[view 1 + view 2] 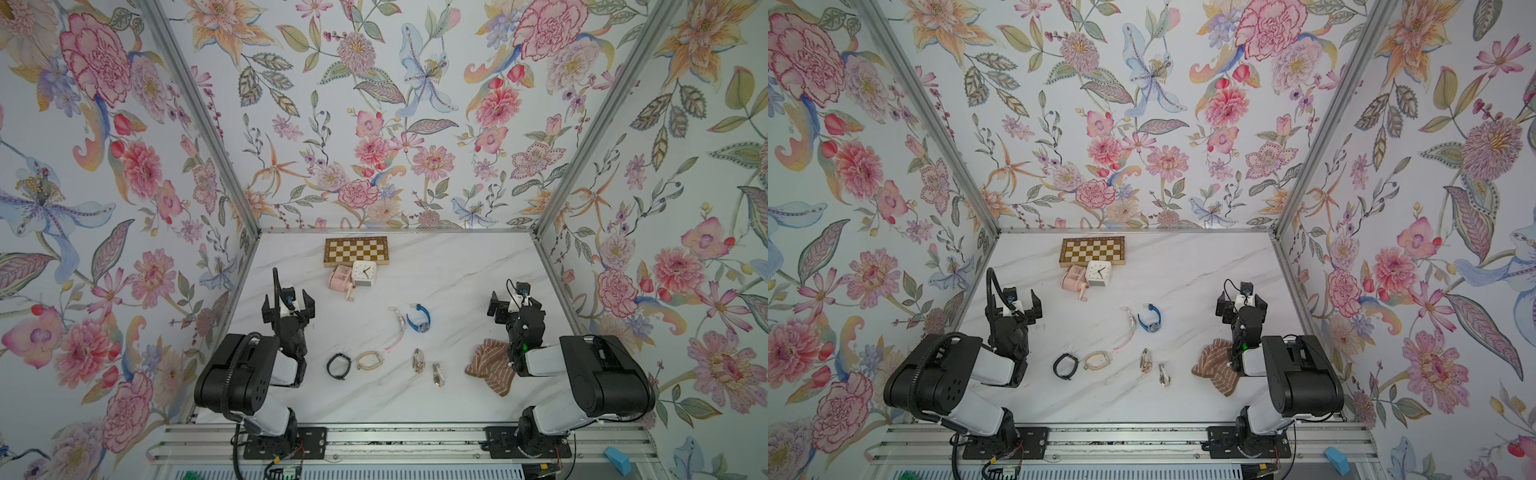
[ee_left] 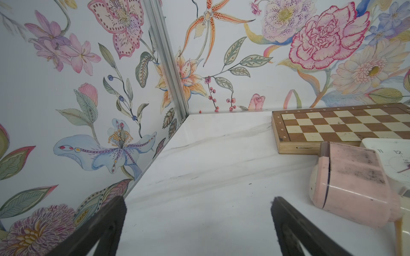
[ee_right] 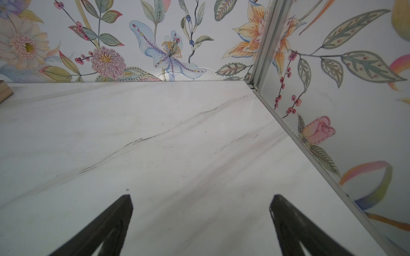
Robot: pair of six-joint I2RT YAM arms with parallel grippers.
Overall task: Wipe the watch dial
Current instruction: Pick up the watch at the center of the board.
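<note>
Count of task items: I find six watches on the counter [image 1: 457, 270]. Near its centre lie a blue watch [image 1: 419, 319] and a pink-strap watch [image 1: 399, 326], just beside each other. Toward the front edge are a black watch [image 1: 338, 365] beside a cream watch [image 1: 369, 360], then a metal watch [image 1: 418, 360] and a second metal watch [image 1: 437, 374]. The dials are too small to read.

There is one striped brown cloth [image 1: 490, 365] near the right edge, and the right arm covers part of it.

Other items, one of each, sit at the back edge: a chessboard [image 1: 355, 250], with a white clock [image 1: 364, 273] and a pink sharpener [image 1: 340, 277] in front of it.

The left gripper [image 1: 288, 297] is near the left edge and the right gripper [image 1: 515, 302] near the right edge. Both have their jaws spread wide over bare counter, well apart from the watches.
</note>
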